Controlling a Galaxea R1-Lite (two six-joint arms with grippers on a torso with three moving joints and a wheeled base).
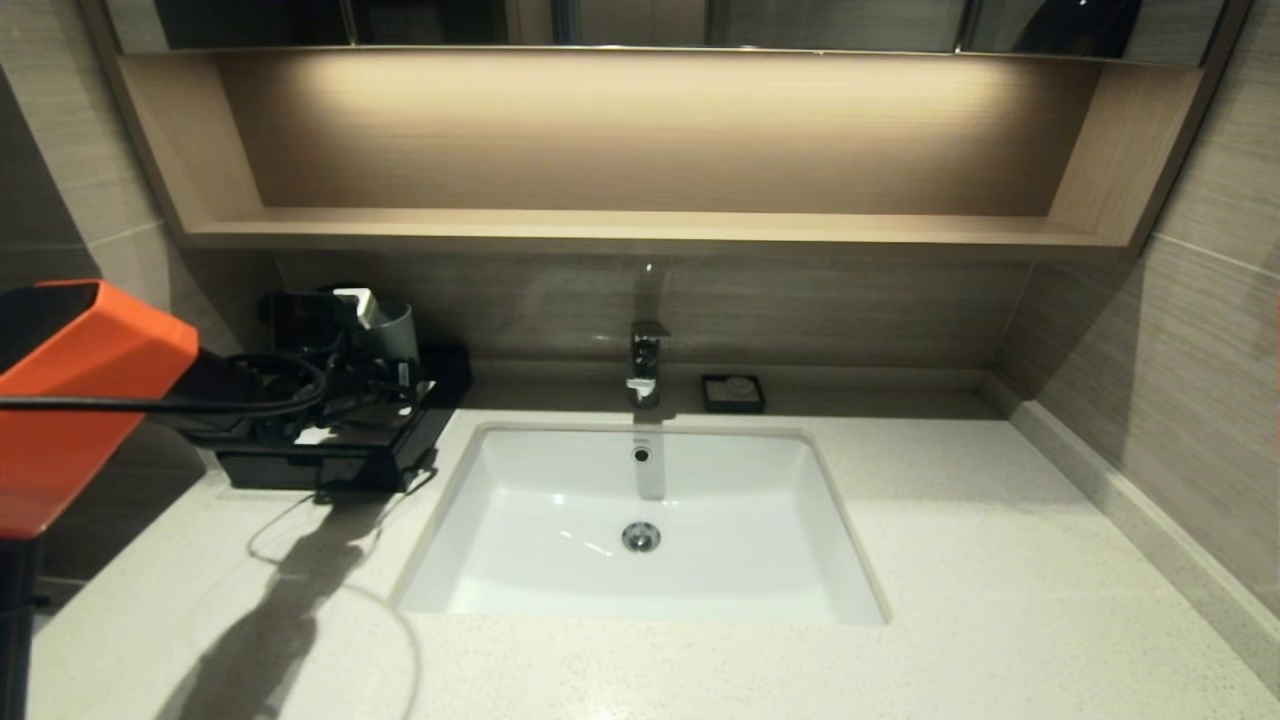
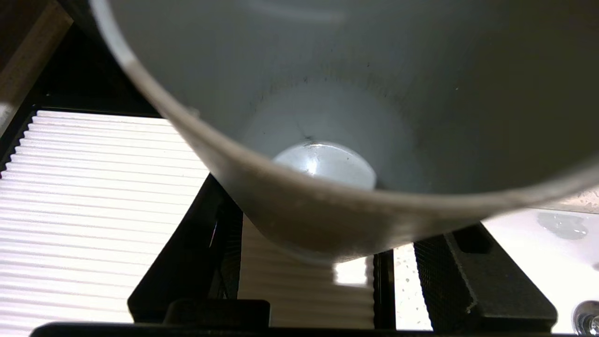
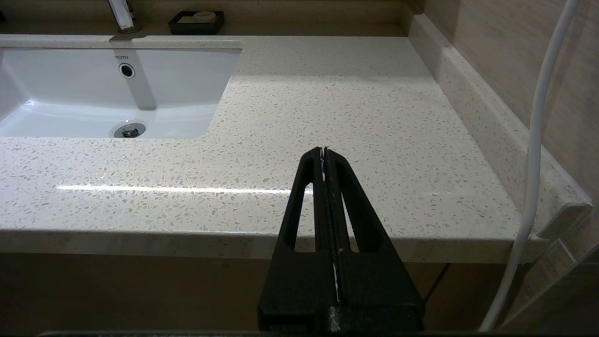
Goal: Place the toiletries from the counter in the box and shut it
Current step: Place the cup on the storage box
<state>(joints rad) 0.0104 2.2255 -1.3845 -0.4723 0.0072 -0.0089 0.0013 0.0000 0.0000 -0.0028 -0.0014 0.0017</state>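
Head view: orange-cased left arm reaching in from the left edge, with the left end effector (image 1: 345,395) low over the box (image 1: 320,462), at middle left of the frame, on the tabletop (image 1: 1000,560) left of the basin (image 1: 640,520). Grey tumbler (image 1: 392,325) just behind and above, leaning. No stick or sachets anywhere on the bare stone; judged to be inside the box already, or hidden under the arm. Long axis of the box running left to right across the frame, its front face toward the lower edge. Drawer in or out: too dark to say. Soap dish (image 1: 733,393) well apart, right of the faucet (image 1: 645,360).

Left wrist view: mouth of the tumbler (image 2: 327,93) filling most of the frame, tipped toward the lens. White ribbed top panel (image 2: 93,210) of the box at lower left, right underneath. Open or clamped here: cannot tell.

Right wrist view: right end effector (image 3: 324,154) pressed tight together, holding nothing, hanging over the front lip of the tabletop at lower centre. Basin at upper left, soap dish at top. Box out of sight beyond the left edge.

Judgement: left arm far nearer. Closing push, if still needed, to run from the box's front toward the wall.
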